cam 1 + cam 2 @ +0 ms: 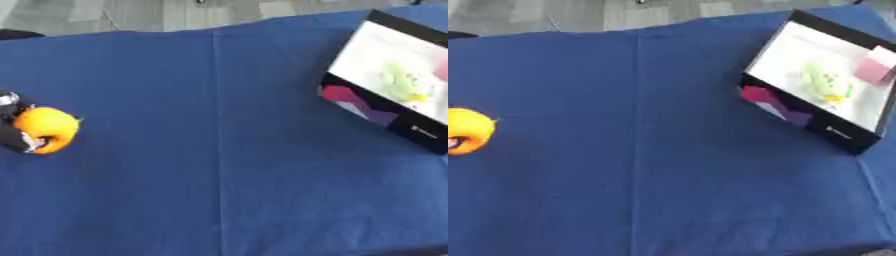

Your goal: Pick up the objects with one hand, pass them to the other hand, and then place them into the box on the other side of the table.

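A round orange object [48, 129] sits at the far left of the blue table. My left hand [12, 131] is wrapped round it from the left edge, dark fingers curled against its side and underside. At the right stands a black box [807, 122] with a white inside. It holds a pale green object [824, 82] and a pink block [874, 69]. My right hand shows in no view.
A blue cloth [219, 165] covers the whole table, with a crease running down the middle. Grey floor lies beyond the far edge.
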Motion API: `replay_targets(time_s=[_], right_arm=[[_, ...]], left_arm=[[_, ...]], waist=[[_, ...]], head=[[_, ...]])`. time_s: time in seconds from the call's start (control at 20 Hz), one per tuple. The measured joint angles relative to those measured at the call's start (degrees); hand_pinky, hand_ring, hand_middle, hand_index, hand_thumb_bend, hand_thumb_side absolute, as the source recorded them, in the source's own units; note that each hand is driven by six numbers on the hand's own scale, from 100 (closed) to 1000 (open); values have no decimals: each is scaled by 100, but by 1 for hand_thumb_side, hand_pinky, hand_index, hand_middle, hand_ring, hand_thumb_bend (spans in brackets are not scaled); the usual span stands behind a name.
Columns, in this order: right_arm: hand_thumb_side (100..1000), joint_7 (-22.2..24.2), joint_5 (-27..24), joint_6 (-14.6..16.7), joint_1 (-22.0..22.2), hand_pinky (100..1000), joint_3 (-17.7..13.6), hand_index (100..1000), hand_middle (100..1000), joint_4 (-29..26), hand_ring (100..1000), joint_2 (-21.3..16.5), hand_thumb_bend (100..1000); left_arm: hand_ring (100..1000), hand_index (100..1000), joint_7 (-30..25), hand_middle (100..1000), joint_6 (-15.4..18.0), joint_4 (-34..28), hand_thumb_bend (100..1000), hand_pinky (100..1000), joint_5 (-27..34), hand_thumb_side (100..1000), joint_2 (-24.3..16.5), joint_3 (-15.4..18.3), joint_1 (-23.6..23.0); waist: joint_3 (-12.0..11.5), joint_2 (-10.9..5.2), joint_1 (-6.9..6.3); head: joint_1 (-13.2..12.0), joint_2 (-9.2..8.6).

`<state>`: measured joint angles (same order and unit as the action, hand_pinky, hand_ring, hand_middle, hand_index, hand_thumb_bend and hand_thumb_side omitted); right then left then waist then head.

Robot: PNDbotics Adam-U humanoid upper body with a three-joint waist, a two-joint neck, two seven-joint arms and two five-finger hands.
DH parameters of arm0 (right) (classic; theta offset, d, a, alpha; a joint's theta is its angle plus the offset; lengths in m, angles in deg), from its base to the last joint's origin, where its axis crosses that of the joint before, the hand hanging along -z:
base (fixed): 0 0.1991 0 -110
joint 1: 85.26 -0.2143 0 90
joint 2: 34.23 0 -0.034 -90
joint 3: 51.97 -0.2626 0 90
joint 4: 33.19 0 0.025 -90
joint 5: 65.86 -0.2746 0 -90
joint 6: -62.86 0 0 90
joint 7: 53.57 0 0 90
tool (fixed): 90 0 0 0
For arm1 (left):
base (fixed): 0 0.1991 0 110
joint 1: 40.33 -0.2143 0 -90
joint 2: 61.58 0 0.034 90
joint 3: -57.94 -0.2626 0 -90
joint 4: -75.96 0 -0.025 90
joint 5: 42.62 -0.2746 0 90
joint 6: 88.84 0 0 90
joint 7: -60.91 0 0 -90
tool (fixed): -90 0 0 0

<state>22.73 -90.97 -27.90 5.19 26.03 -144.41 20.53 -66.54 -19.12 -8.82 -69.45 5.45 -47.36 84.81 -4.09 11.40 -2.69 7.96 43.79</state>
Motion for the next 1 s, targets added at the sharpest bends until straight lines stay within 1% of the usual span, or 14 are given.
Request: replay_targets(time_s=[0.1, 0.2, 0.35, 0.45, 0.5, 0.55, 0.6, 0.65, 0.8, 1.0], right_arm=[[499, 13, -39, 24, -85, 1000, -3, 1000, 1000, -4, 1000, -5, 100], [486, 53, -45, 44, -229, 1000, 23, 1000, 1000, -35, 1000, -56, 100], [451, 256, -6, 31, -559, 1000, 174, 1000, 1000, -128, 1000, -207, 100], [440, 468, 77, -19, -810, 1000, 329, 1000, 1000, -191, 1000, -276, 100], [397, 590, 122, -48, -942, 1000, 415, 1000, 1000, -214, 1000, -304, 100], [429, 718, 161, -78, -1077, 1000, 506, 1000, 1000, -221, 1000, -319, 100], [422, 838, 195, -111, -1204, 1000, 594, 1000, 1000, -224, 1000, -324, 100], [413, 950, 226, -141, -1318, 1000, 678, 1000, 1000, -228, 1000, -326, 100], [369, 1256, 320, -205, -1611, 1000, 905, 1000, 1000, -247, 1000, -331, 100], [282, 1593, 482, -283, -1945, 1000, 1199, 1000, 1000, -251, 1000, -330, 100]], left_arm=[[712, 584, 173, 540, -91, -317, 153, 773, -54, 100, 13, 115, 116], [702, 582, 394, 532, -192, -542, 138, 772, -61, 100, 106, 151, 213], [706, 584, 840, 527, -340, -715, 109, 776, -61, 100, 457, 134, 354], [705, 586, 1127, 526, -407, -723, 104, 771, -61, 100, 752, 97, 410], [695, 591, 1260, 521, -428, -719, 100, 763, -61, 100, 901, 73, 434], [685, 587, 1393, 514, -443, -713, 100, 760, -63, 100, 1050, 51, 453], [668, 579, 1528, 506, -450, -703, 100, 758, -71, 100, 1187, 30, 473], [671, 578, 1652, 508, -444, -679, 100, 759, -85, 100, 1313, 13, 482], [673, 581, 1898, 509, -396, -599, 100, 759, -151, 100, 1583, -60, 513], [675, 580, 2092, 507, -323, -489, 100, 757, -246, 100, 1858, -122, 520]], waist=[[-19, 0, 0], [-23, -2, 0], [-29, -7, 1], [-37, -8, 1], [-47, -8, 1], [-59, -9, 2], [-65, -12, 7], [-65, -21, 14], [-70, -46, 43], [-86, -108, 52]], head=[[58, 0], [112, 0], [199, 1], [254, 1], [283, 1], [309, 1], [339, 1], [367, 1], [468, 1], [586, 15]])
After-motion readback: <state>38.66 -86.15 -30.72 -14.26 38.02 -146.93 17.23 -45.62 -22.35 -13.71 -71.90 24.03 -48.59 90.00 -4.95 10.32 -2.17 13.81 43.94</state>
